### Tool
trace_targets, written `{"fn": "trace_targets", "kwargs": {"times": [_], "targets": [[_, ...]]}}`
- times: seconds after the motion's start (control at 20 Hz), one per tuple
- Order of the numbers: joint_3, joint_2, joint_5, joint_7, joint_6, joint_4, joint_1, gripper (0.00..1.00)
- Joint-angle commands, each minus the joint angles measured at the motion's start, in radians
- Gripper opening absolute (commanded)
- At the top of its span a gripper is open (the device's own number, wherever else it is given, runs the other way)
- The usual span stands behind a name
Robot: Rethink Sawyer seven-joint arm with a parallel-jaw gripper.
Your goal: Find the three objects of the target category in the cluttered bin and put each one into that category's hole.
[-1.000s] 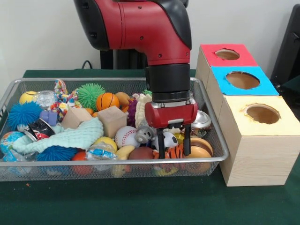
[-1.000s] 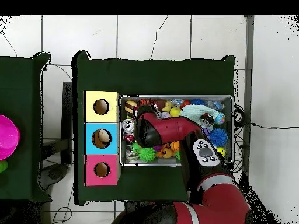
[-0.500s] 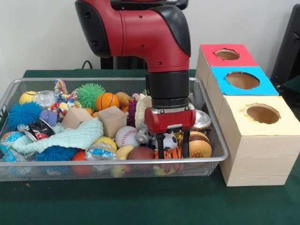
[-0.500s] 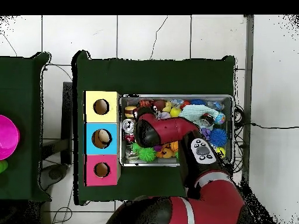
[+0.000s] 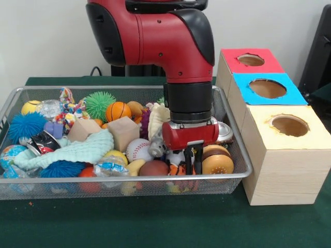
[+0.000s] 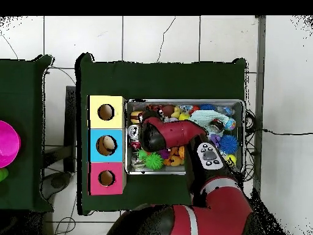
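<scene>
The silver wire-mesh bin (image 5: pixel 243 164) is full of toys and also shows in the overhead view (image 6: pixel 183 101). My gripper (image 5: pixel 193 170) is down in its near right corner. The fingers (image 5: pixel 199 161) have closed in on the orange toy with black tiger stripes (image 5: pixel 177 169), which lies among the clutter. A pale yellow curved toy (image 5: pixel 137 166) lies to its left, by the front rim. I cannot pick out a third such toy. In the overhead view the arm (image 6: pixel 160 134) hides the gripper.
Three hole boxes stand right of the bin: yellow (image 5: pixel 289 125), blue (image 5: pixel 267 88) and red (image 5: pixel 251 59). A burger toy (image 5: pixel 217 161) touches the gripper's side. A baseball (image 5: pixel 138 150), a wooden block (image 5: pixel 123 132), a basketball (image 5: pixel 118 110) and spiky balls (image 5: pixel 99 103) crowd the bin.
The fingers, wide apart around the tiger-striped toy before, have closed in on it. The arm has come down slightly.
</scene>
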Motion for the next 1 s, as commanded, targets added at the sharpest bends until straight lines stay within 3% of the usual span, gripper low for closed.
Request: {"fn": "trace_targets", "kwargs": {"times": [0.05,0.25,0.4,0.7,0.85,1.0], "targets": [[-0.063,-0.036,0.067,-0.001,0.469,0.037,0.021,0.0],[-0.074,-0.14,0.126,-0.028,0.746,0.072,0.041,0.0],[-0.066,-0.186,0.135,-0.032,0.835,0.089,0.037,0.0],[-0.008,-0.257,0.154,0.015,0.824,0.138,-0.001,0.0],[0.008,-0.331,0.192,0.045,0.838,0.202,-0.005,0.0],[0.021,-0.381,0.223,0.094,0.747,0.288,0.002,0.0]]}}
